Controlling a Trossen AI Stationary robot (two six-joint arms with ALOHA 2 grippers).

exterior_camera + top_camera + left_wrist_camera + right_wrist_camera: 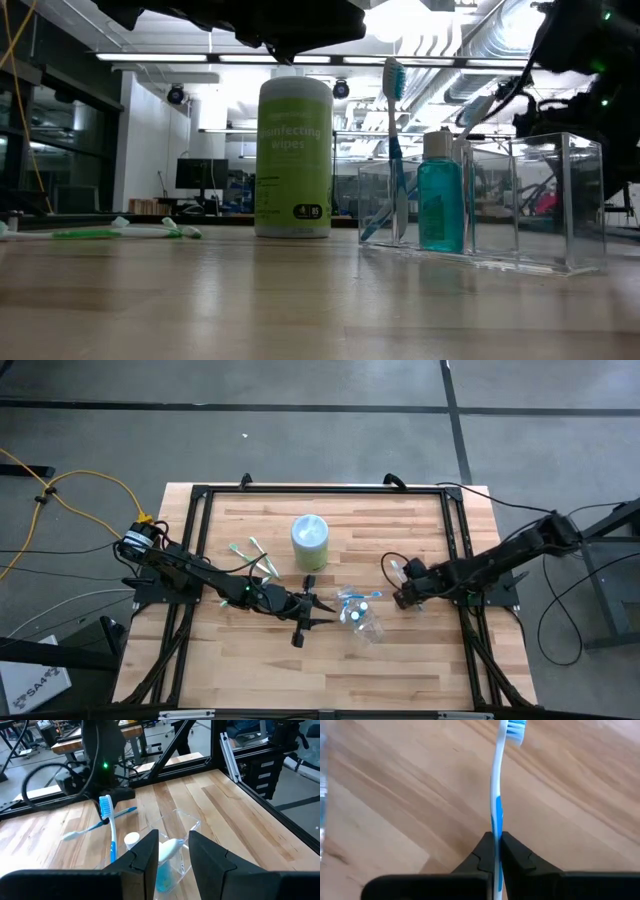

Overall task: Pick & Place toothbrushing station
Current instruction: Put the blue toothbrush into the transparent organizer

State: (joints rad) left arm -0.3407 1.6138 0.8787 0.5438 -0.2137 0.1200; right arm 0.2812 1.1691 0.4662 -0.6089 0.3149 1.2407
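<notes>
Your right gripper (497, 845) is pinching a slim blue-white toothbrush (498, 775) by its handle, right of the clear plastic compartment container (366, 622) standing near the table's middle. That container holds another blue-white toothbrush (393, 150) and a teal bottle with a white cap (440, 195). Your left gripper (318, 613) hovers just left of it, fingers spread. Green-white toothbrushes (252, 555) lie left of the tall green wipes canister (309, 541).

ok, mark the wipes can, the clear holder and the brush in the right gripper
wipes can (294, 160), low view, middle of its label
clear holder (570, 200), low view, bare end wall
brush (495, 795), right wrist view, handle above the right gripper (497, 851)
</notes>
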